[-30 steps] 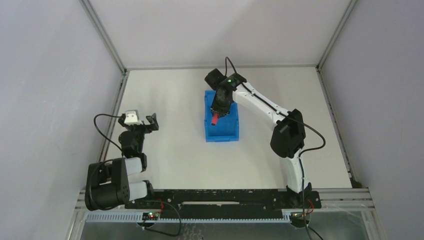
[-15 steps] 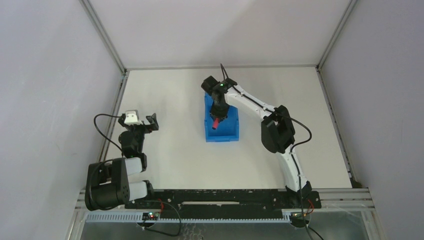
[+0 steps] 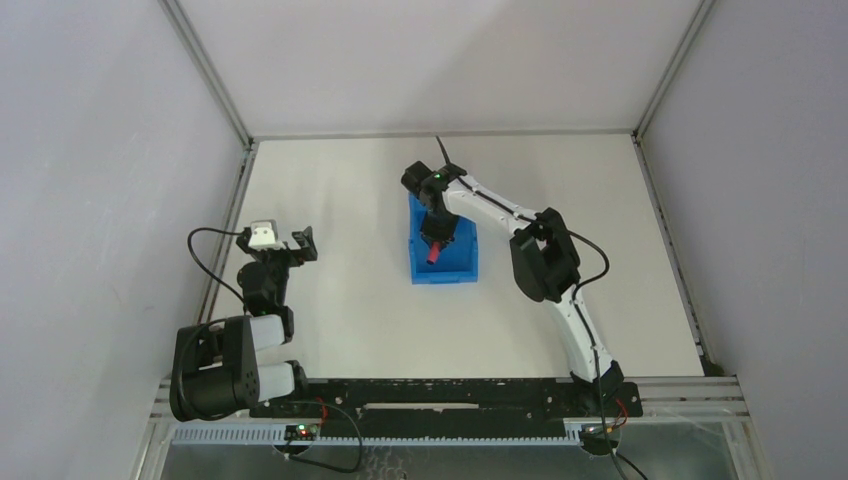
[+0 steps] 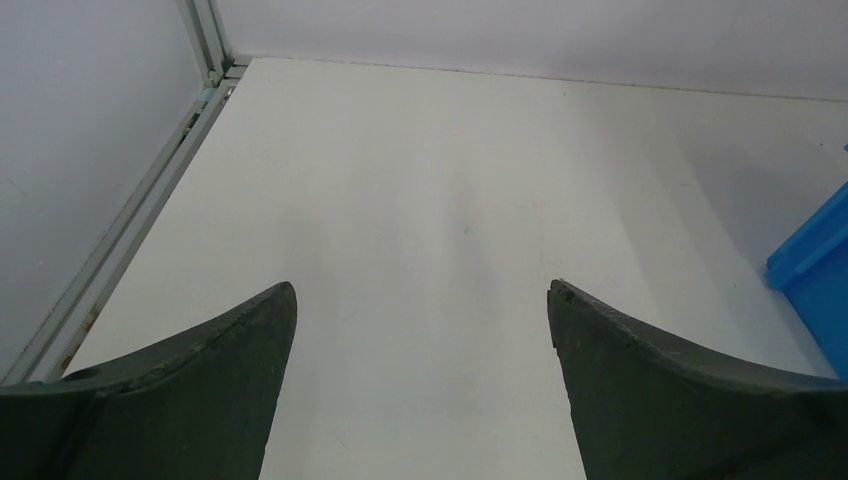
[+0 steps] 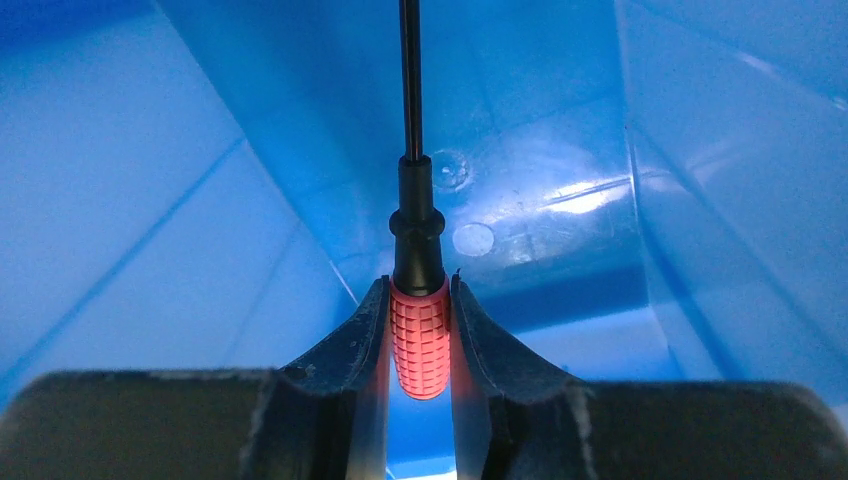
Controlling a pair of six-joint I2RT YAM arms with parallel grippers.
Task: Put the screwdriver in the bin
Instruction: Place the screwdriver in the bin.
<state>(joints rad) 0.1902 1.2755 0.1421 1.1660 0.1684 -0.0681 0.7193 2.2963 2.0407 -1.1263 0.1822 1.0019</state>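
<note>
Near the middle of the white table [image 3: 340, 200], toward its far side, the blue bin [image 3: 445, 268] is noted, and the right gripper [image 3: 437, 238] is lowered into it from above. In the right wrist view the screwdriver [image 5: 420, 340] is seen pinched by its red handle between the two fingers [image 5: 350, 350]. The pads are pressed against either side of the ribbed grip, and the thin black shaft points away from the camera toward the bin floor. Blue bin walls [image 5: 150, 150] are seen around the tool, so it is held inside the bin. Whether the tip touches the floor cannot be told. In the overhead view a red patch of the handle [image 3: 432, 257] is visible just below the gripper, within the bin outline.

At the left edge of the table the left gripper [image 3: 285, 245] is held well apart from the bin. Its fingers [image 4: 230, 340] are spread wide — only bare table is seen in the gap, and a corner of the bin [image 4: 815, 270] shows at the right margin.
</note>
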